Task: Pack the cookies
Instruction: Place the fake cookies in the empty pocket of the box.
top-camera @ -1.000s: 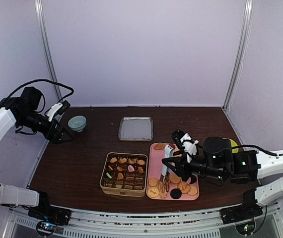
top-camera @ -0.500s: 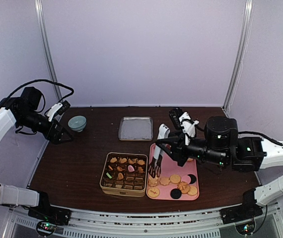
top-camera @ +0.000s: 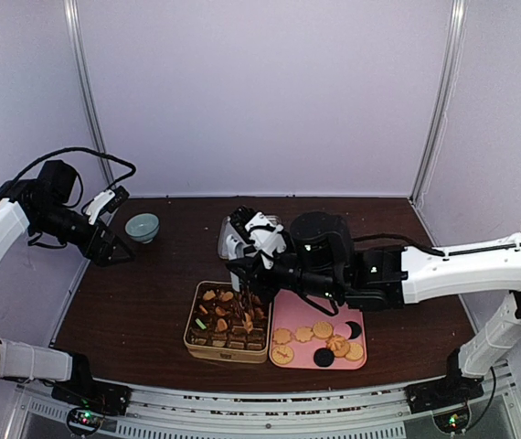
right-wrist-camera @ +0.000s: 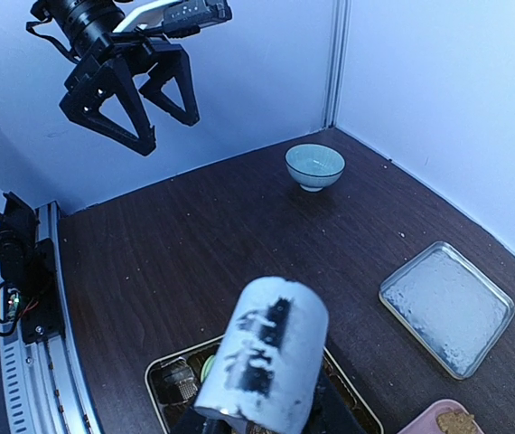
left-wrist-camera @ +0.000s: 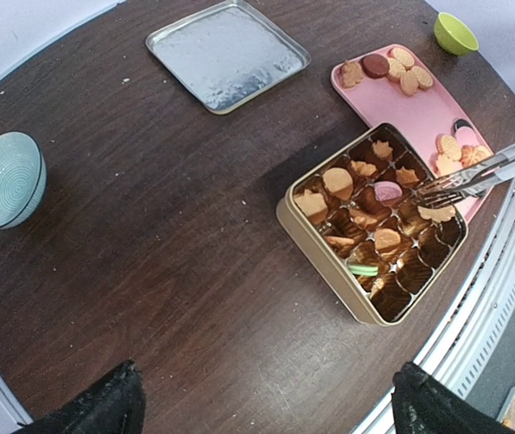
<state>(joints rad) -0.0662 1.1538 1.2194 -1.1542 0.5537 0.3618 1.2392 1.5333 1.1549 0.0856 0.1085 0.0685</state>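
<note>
The right end effector (top-camera: 249, 251) is clenched on the handle of the long metal tongs (left-wrist-camera: 485, 168). They slope down over the gold square compartmented tin (left-wrist-camera: 328, 269), their tips just above a tan shaped biscuit in a cell at the tin's side nearest the pink rectangular tray (top-camera: 290, 285); whether they pinch it cannot be told. The cookies (left-wrist-camera: 337, 181) are in two places. Many tan ones, a pink one and a green one fill cells of the tin, and round tan and dark ones lie loose on the tray just beside it. In the right wrist view a white-wrapped cylinder (right-wrist-camera: 263, 360) blocks most of the tin, and in the top view the right arm hides the tray's far end. Beyond the tin lies a shallow square silver metal tray (left-wrist-camera: 228, 54), and a small lime-green bowl (left-wrist-camera: 456, 32) stands past the pink tray. All of them sit on the dark brown wooden worktop (left-wrist-camera: 149, 271). Well apart at the left edge, the left end effector (right-wrist-camera: 169, 132) hangs released, jaws spread, above the worktop near a pale blue ribbed bowl (left-wrist-camera: 4, 179).
</note>
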